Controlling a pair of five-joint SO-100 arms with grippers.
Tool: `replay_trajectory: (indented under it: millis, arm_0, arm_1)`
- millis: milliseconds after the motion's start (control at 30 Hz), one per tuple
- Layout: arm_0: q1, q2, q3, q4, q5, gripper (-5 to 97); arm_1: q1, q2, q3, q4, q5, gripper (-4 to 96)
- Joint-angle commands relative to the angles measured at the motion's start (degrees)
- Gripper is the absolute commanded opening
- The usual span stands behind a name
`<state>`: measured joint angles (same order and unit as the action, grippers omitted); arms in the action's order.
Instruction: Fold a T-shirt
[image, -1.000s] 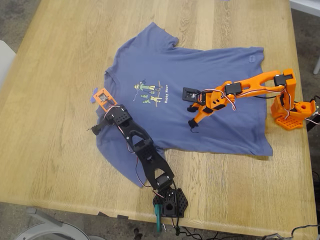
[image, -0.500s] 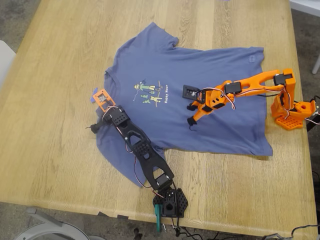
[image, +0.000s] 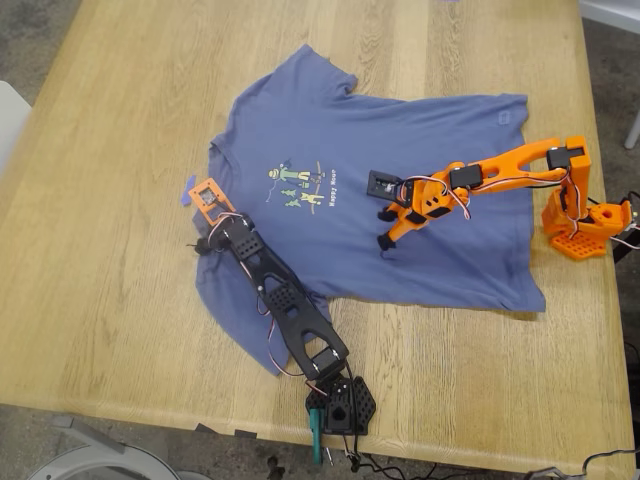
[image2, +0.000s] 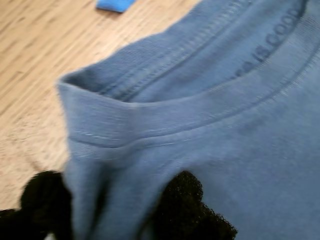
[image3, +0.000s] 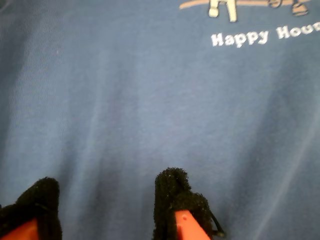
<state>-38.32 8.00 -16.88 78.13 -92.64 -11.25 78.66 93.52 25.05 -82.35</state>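
The slate-blue T-shirt (image: 300, 120) lies flat on the wooden table, print (image: 300, 185) up, collar toward the exterior view's left. My first gripper (image: 205, 243), on the black arm, sits at the collar edge. Its black pads (image2: 185, 205) stand apart, with a raised fold of the collar cloth (image2: 150, 115) between them. My second gripper (image: 383, 243), on the orange arm, is open. It hovers low over the shirt's middle, just below the "Happy Hour" text (image3: 250, 36), and its pads (image3: 172, 192) hold nothing.
A tiny blue scrap (image: 190, 190) lies on the table (image: 100, 100) beside the collar and also shows in the first wrist view (image2: 115, 5). The black arm's base (image: 340, 405) is at the near edge, the orange arm's base (image: 585, 225) at the exterior view's right.
My first gripper has moved slightly right and up onto the collar edge, and the cloth there has shifted a little. My second gripper has barely moved.
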Motion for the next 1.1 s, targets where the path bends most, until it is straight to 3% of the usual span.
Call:
replay_trajectory:
  millis: [0, 200, 1067]
  arm_0:
    - [-0.5, 0.8, -2.1, 2.0, -1.3, 17]
    - [-0.7, 1.1, -2.1, 4.3, -3.1, 0]
    - [1.6, 4.5, -2.1, 8.9, -3.4, 0]
  arm_1:
    - [-0.4, 0.7, -0.1, -0.9, 0.4, 28.2]
    - [-0.4, 0.7, 1.5, -2.2, 1.5, 28.5]
    - [1.1, -1.2, 14.7, -18.8, 6.7, 29.2]
